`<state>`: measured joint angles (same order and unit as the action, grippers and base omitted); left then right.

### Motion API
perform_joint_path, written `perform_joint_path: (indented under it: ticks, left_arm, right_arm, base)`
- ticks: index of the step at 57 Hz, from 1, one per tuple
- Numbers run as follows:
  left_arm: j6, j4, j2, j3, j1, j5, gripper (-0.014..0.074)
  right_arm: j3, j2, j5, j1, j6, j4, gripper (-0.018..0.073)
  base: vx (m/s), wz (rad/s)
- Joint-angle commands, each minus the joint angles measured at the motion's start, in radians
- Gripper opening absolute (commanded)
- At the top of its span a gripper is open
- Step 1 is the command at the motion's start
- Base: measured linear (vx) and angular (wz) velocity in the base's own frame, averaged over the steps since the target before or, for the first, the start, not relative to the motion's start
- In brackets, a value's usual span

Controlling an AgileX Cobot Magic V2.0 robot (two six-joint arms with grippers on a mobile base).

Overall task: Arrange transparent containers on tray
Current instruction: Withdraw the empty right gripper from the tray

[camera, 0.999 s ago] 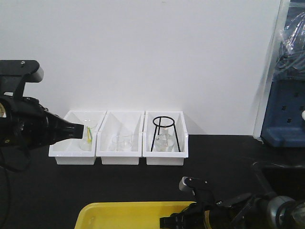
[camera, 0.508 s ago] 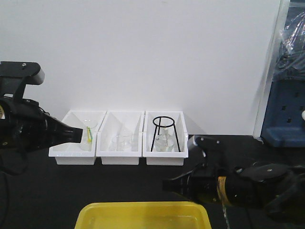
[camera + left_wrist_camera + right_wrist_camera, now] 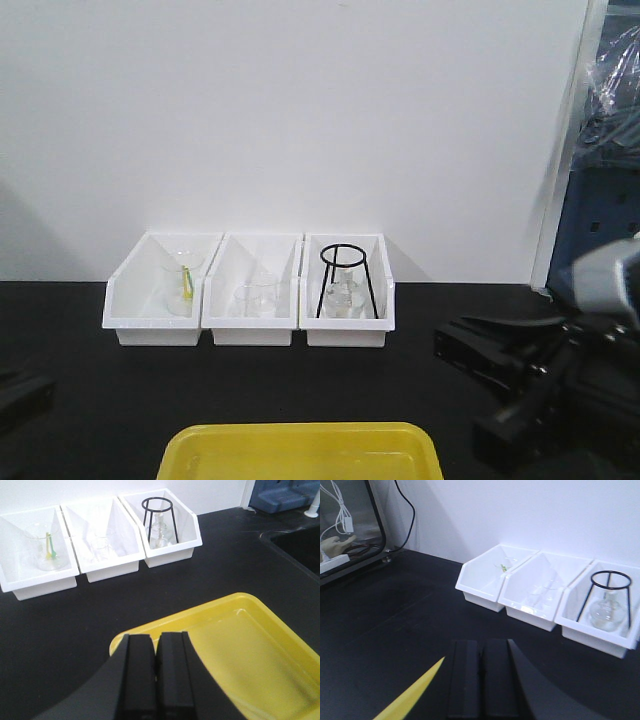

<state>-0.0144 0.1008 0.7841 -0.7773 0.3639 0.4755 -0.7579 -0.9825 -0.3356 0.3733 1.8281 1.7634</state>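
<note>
Both arms withdrawn, bright yellow tray (image 3: pixel 300 450) bare

A plain white wall (image 3: pixel 300 110) stood behind the matte black tabletop (image 3: pixel 110 390), with a dark blue plastic stand (image 3: pixel 600 250) at right

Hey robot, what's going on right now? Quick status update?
Left tool shut, holding nothing. Right tool shut, holding nothing. Yellow tray looks bare; no test tubes seen on it. Three white bins sit behind, nothing blocking the tray.
</note>
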Motion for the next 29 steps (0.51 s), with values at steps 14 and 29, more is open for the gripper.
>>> perform_joint_path:
  ticks: [14,29]
  left_arm:
    - [0.004,0.013,-0.341,0.231,0.005,-0.102,-0.0008]
    - [0.004,0.013,-0.380,0.240,0.005,-0.041,-0.0008]
  right_arm:
    - [0.116,0.190,0.105,-0.005,-0.016,0.030,-0.0013]
    - [0.121,0.195,0.108,-0.005,-0.016,0.030,-0.0013]
  base:
    - [0.00,0.00]
    - [0.00,0.00]
